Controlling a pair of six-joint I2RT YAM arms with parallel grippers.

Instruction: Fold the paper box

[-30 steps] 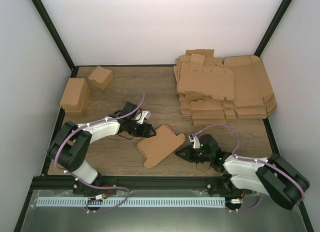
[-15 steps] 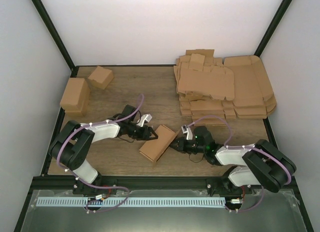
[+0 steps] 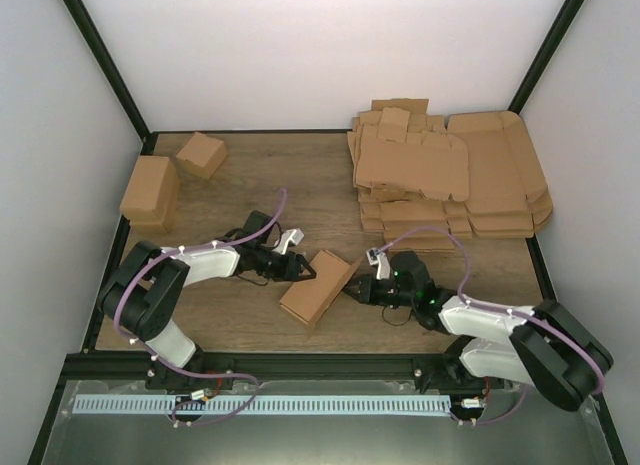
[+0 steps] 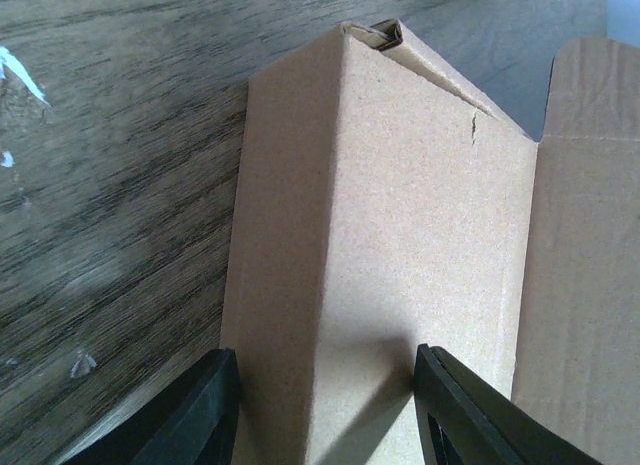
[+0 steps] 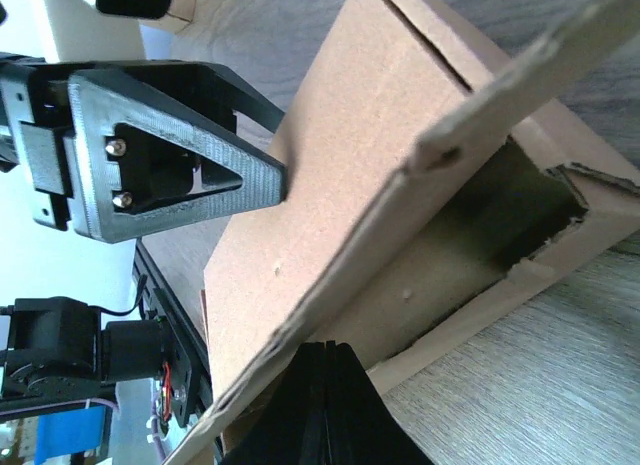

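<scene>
The paper box (image 3: 318, 285) lies in the middle of the table, its lid raised above the tray. My left gripper (image 3: 303, 271) is at its left end. In the left wrist view the box (image 4: 400, 205) fills much of the frame, and the gripper (image 4: 325, 415) is part open with its jaws on either side of a box corner. My right gripper (image 3: 355, 290) is at the box's right end. In the right wrist view it (image 5: 325, 400) is shut, its tip against the edge under the raised lid (image 5: 330, 195), with the tray's opening (image 5: 500, 210) showing beside it.
A big heap of cardboard sheets (image 3: 450, 175) fills the back right. Two folded cartons (image 3: 150, 190) (image 3: 201, 154) stand at the back left. A black rail (image 3: 300, 363) runs along the table's near edge. Walls enclose the table on three sides.
A second ago the lid lay wider open; it has since tipped up as the left gripper closed a little on the box. In the last half second the right arm shifted only slightly.
</scene>
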